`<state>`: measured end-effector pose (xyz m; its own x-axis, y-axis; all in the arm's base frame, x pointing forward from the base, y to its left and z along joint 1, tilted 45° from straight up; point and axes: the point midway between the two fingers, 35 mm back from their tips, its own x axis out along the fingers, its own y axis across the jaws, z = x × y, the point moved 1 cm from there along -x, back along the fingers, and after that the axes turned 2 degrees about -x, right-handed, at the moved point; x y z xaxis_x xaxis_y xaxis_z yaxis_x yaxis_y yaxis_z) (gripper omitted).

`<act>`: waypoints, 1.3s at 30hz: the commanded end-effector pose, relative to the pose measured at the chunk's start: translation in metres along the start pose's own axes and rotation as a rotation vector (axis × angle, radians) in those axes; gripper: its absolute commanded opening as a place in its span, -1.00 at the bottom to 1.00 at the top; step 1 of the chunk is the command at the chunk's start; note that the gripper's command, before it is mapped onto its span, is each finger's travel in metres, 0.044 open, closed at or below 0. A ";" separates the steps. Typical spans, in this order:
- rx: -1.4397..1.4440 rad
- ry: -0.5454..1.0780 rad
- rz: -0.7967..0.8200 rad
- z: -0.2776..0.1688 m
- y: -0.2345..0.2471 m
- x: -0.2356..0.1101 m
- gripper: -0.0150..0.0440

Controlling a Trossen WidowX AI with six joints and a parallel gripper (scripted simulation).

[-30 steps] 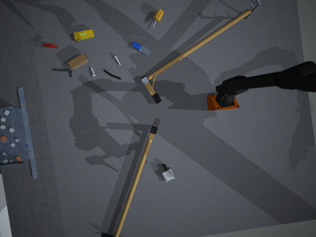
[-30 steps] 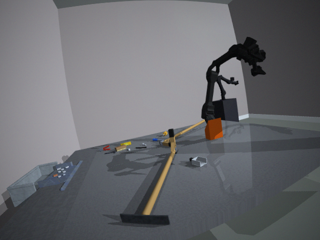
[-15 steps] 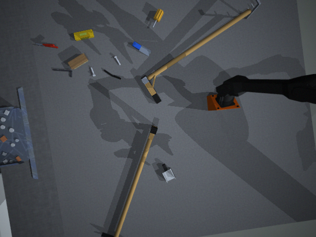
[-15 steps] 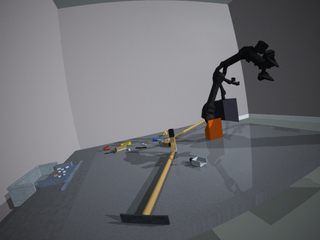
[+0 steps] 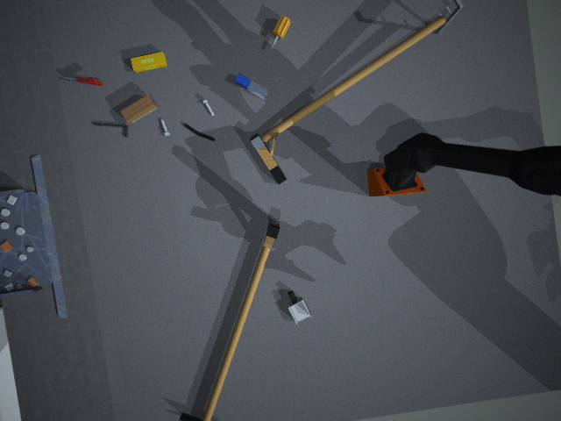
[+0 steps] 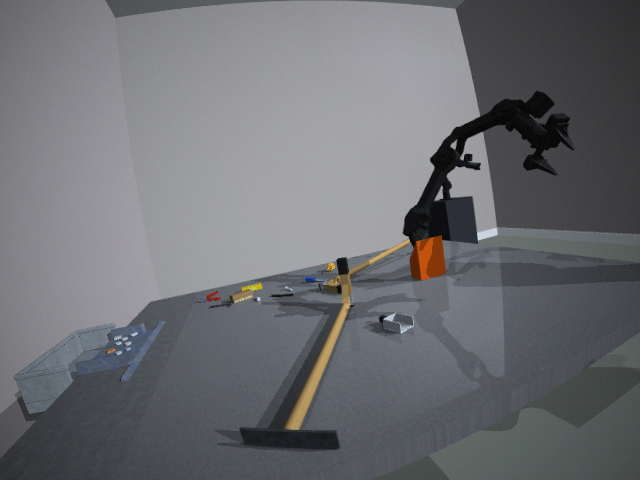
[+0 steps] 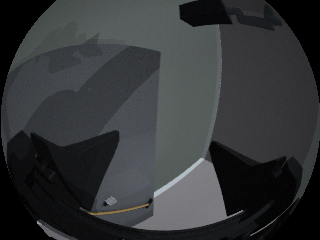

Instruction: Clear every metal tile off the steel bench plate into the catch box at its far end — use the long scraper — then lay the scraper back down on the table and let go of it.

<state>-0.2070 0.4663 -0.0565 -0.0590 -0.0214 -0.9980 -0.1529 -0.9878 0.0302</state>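
The steel bench plate [image 5: 32,213] [image 6: 97,364] lies at the table's far left, with several small metal tiles [image 5: 20,231] [image 6: 122,343] on it, round, square and a few orange. The grey catch box [image 6: 42,373] stands at its end. A long wooden-handled scraper [image 5: 239,317] [image 6: 315,369] with a wide black blade [image 6: 289,438] lies flat on the table. My gripper [image 6: 554,153] [image 7: 167,142] is open and empty. It hangs high in the air to the right of the arm's orange base [image 5: 396,181] [image 6: 427,257], far from the scraper and the plate.
A second long wooden pole [image 5: 362,74] with a grey head lies diagonally at the back. A small metal scoop [image 5: 299,310] [image 6: 398,322] lies near the scraper. A yellow block [image 5: 148,61], a wooden block [image 5: 138,109], a red tool [image 5: 88,80], a screwdriver [image 5: 280,28] and bolts lie at the back left.
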 end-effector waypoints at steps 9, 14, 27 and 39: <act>-0.005 -0.005 -0.001 -0.003 -0.002 -0.002 1.00; -0.005 -0.005 -0.001 -0.003 -0.002 -0.002 1.00; -0.005 -0.005 -0.001 -0.003 -0.002 -0.002 1.00; 0.091 0.015 -0.012 -0.030 -0.015 -0.011 0.29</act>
<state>-0.1914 0.4720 -0.0512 -0.0554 -0.0149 -0.9984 -0.1904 -0.9814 0.0253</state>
